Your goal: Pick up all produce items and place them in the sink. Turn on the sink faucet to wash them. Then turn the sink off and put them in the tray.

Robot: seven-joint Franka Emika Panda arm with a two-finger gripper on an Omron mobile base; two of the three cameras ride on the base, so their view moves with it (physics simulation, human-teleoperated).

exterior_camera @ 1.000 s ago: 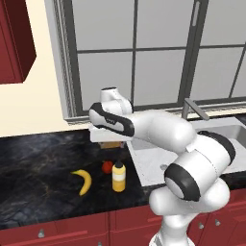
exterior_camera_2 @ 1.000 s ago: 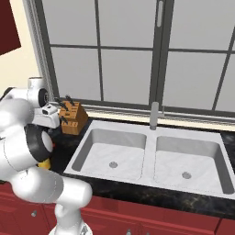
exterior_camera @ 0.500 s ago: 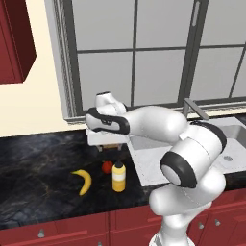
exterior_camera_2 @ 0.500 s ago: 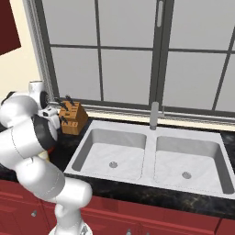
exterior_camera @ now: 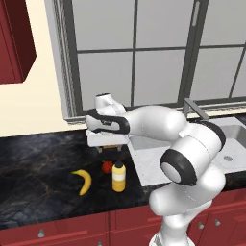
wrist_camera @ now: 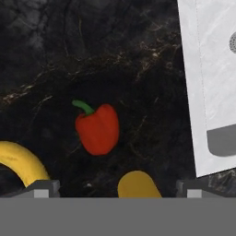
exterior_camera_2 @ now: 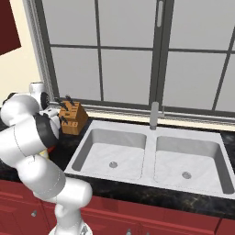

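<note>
Red pepper [wrist_camera: 97,128] below open gripper [wrist_camera: 115,188]

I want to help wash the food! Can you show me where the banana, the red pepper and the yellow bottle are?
Curved yellow banana [exterior_camera: 84,180], left base view, middle of its bend.
Small red bell pepper with green stem [wrist_camera: 97,130], hand view, centre of its body.
Yellow squeeze bottle, left base view, its yellow side.

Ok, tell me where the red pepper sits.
On the black counter, the red pepper lies between the banana and yellow bottle, left of the sink.
</note>
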